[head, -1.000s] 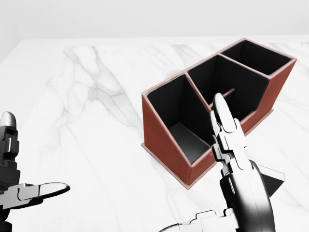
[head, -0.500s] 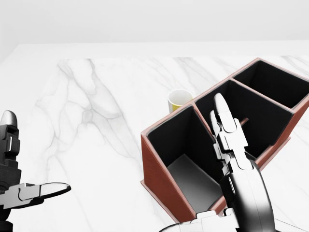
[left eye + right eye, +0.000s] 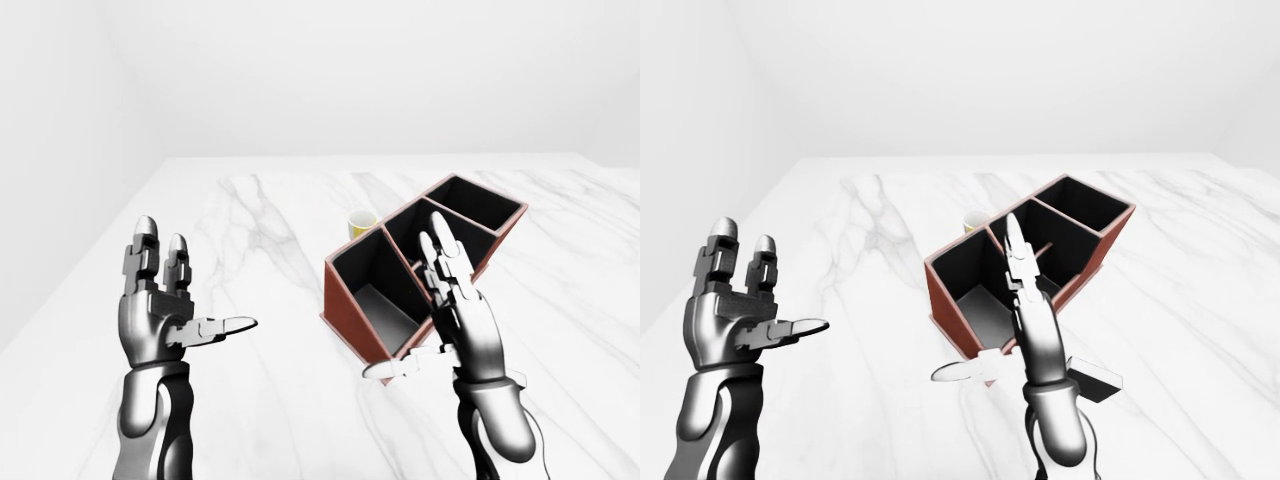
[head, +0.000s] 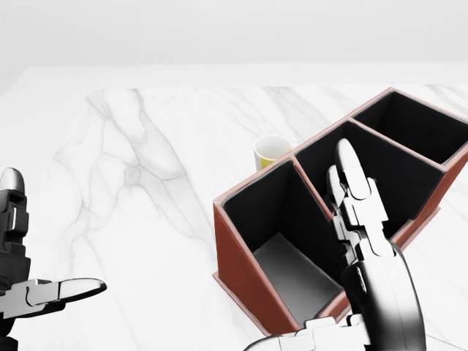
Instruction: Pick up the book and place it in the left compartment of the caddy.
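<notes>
A white marble table (image 3: 270,400) fills the lower part of every view, with plain white walls behind it. On it stands a reddish-brown caddy (image 3: 345,300) with a black lining, set at an angle so that its three compartments run from the lower left toward two o'clock in the left-eye view. The left compartment (image 4: 289,267) is open at the top and shows a grey floor with nothing in it. A yellow cup (image 3: 361,223) stands just beside the caddy at its eleven o'clock, partly hidden by the caddy's wall.

The left hand (image 3: 160,315) is raised over the table, well apart from the caddy at its nine o'clock, with two fingers (image 3: 147,245) pointing up and the thumb pointing toward three o'clock; the hand is spread and holds nothing. The right hand (image 3: 465,335) stands upright at the caddy's lower right edge, overlapping the middle compartment in these views, its fingers (image 4: 351,175) stretched straight up and its thumb pointing toward nine o'clock; it too is spread and empty.

A dark flat book (image 3: 1095,378) lies on the table at five o'clock of the caddy, showing just to the right of the right forearm in the right-eye view, touched by neither hand.
</notes>
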